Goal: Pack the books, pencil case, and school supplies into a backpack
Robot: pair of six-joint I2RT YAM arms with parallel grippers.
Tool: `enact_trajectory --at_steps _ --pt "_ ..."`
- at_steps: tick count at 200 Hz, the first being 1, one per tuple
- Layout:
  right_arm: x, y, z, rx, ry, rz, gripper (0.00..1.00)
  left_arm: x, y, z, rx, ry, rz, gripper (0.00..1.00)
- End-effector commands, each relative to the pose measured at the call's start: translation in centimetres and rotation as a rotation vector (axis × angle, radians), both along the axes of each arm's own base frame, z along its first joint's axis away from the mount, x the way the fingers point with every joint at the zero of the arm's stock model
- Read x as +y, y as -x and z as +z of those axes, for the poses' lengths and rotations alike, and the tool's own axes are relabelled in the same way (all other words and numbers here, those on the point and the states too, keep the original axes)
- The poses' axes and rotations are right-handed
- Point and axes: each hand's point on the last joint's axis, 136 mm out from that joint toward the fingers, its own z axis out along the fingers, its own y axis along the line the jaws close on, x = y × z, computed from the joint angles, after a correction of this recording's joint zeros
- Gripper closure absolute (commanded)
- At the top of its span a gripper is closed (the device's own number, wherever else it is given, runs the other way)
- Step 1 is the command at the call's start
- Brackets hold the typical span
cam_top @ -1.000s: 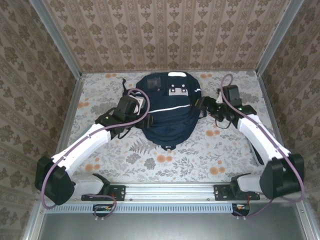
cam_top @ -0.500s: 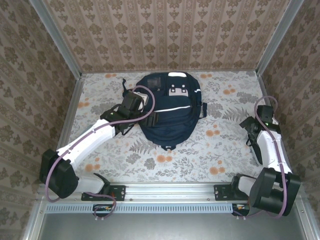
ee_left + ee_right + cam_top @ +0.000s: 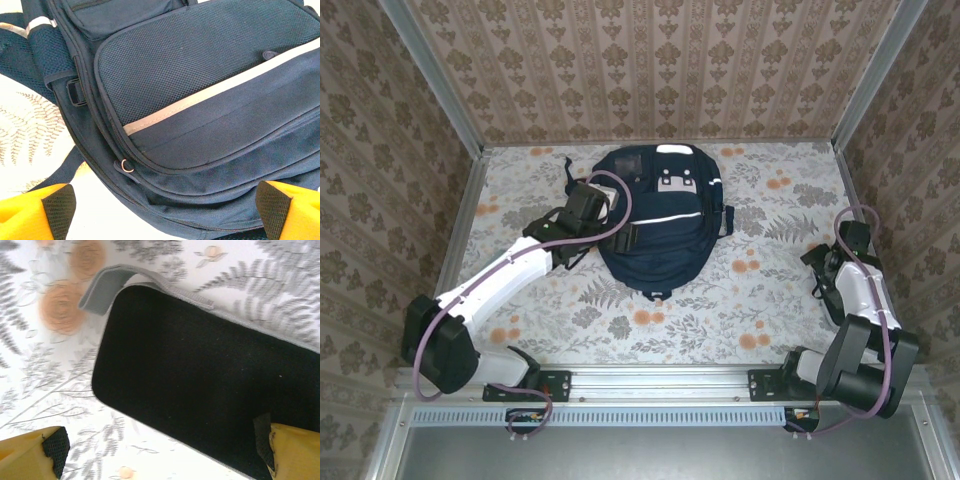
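1. backpack: lies flat on the floral table, centred, toward the far wall.
2. left gripper: jaws spread wide, nothing between them. it is just above the backpack's left side, facing the mesh panel and pale stripe.
3. right gripper: jaws spread wide, holding nothing. it is near the table's right edge, well apart from the backpack, above a flat black item with a grey border.

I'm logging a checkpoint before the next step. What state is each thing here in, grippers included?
backpack: lying flat on the table, the zips that show look closed.
left gripper: open, holding nothing, above the backpack's side.
right gripper: open, holding nothing, above the black pad.
black pad: flat on the table, its grey corner tab curled up.
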Motion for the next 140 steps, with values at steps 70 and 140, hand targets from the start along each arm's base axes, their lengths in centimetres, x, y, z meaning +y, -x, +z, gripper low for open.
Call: enact_trajectory --at_steps 70,140 --pt "9.9 -6.9 2.9 -0.111 -0.163 0.378 0.0 -1.2 -0.7 1.6 -0.022 0.04 -0.028 0.04" --pt "6.0 -6.1 -0.3 0.107 0.039 0.471 0.0 -2.2 -0.7 1.4 -0.001 0.05 -0.063 0.03"
